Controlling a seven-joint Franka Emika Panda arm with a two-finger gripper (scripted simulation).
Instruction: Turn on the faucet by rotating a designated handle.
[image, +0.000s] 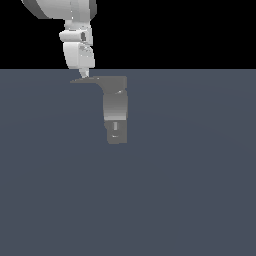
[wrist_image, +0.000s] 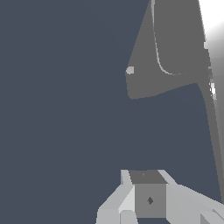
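While the gripper (image: 85, 75) hangs right at the tip of the handle (image: 86, 80), its tip seems to touch the lever from above, though I cannot tell whether its jaws are apart or closed. The faucet (image: 116, 110) stands on the grey floor (image: 190, 190), toward its far edge, the handle sticking out to the exterior view's left. To my eye, a steady sideways push near the lever's point, without slipping off it, would swing it best.

exterior frontal, wrist close, sharing faucet (image: 116, 110)
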